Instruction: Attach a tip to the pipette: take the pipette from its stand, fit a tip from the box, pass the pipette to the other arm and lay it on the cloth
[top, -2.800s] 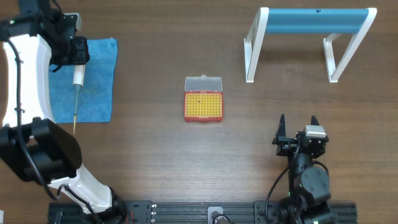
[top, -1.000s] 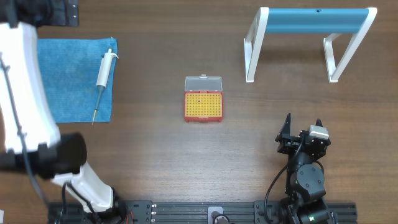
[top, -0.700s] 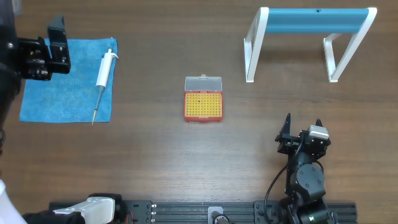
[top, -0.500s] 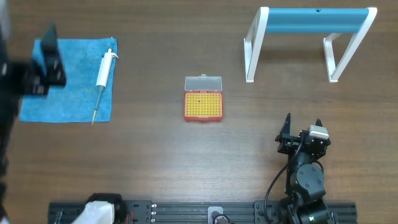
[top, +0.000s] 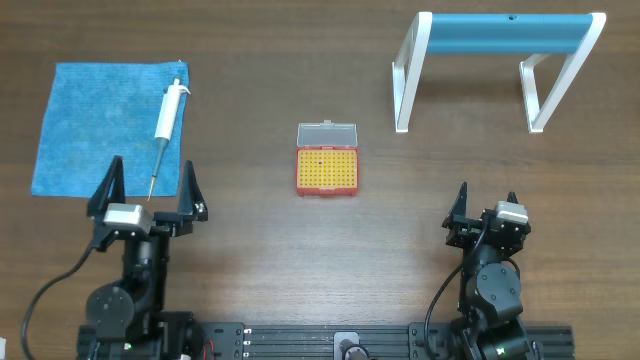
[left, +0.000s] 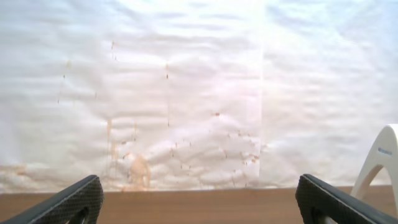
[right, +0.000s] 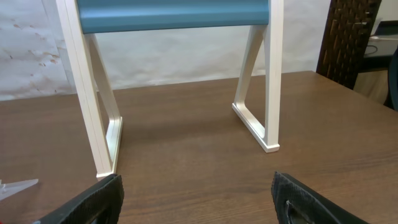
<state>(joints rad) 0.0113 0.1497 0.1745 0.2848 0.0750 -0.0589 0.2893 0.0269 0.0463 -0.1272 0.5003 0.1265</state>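
Note:
The white pipette (top: 167, 112) lies on the blue cloth (top: 90, 130) near its right edge, its thin tip pointing toward the table's front. The left gripper (top: 152, 166) is held high by its base just in front of the cloth, open and holding nothing. In the left wrist view, the left gripper (left: 199, 182) faces a white wall. The tip box (top: 327, 170), its lid open and its orange rack showing, stands mid-table. The right gripper (top: 487, 190) rests open at front right. In its own view, the right gripper (right: 196, 182) looks at the pipette stand (right: 174, 15).
The white and blue stand (top: 500, 40) occupies the back right of the wooden table. One of its white legs (left: 380, 160) shows at the edge of the left wrist view. Bare wood lies between the box and both arms.
The left arm let go of the pipette, left it lying on the cloth, and pulled back from above the cloth to a folded pose by its base. The right arm stayed still.

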